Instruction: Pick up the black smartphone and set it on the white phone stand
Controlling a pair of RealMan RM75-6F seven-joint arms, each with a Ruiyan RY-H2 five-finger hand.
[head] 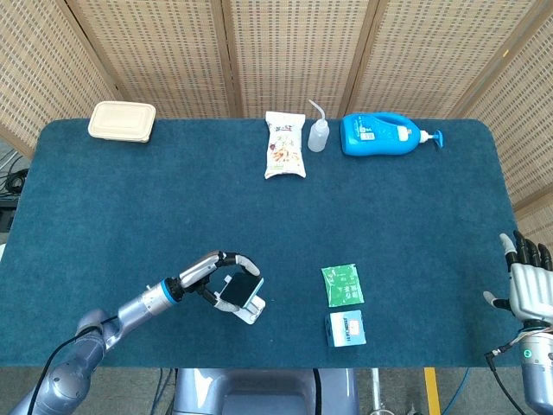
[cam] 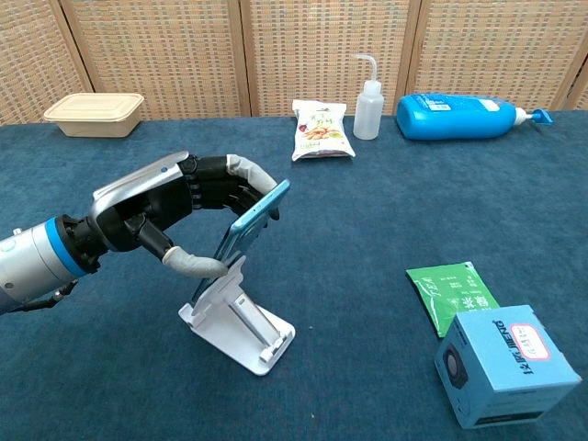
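While gripping the smartphone [cam: 250,228], left hand [cam: 175,216] hovers over stand [cam: 239,323].

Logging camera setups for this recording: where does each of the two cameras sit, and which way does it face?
Head view: high above the near edge, looking steeply down on the whole blue table; shows the left hand with its forearm, and the right hand at the lower right corner.
Chest view: low, looking across the tabletop toward the wicker screens; shows only the left hand.
Shared: the left hand holding the smartphone at the white stand, the green packet, blue box and the items along the far edge.
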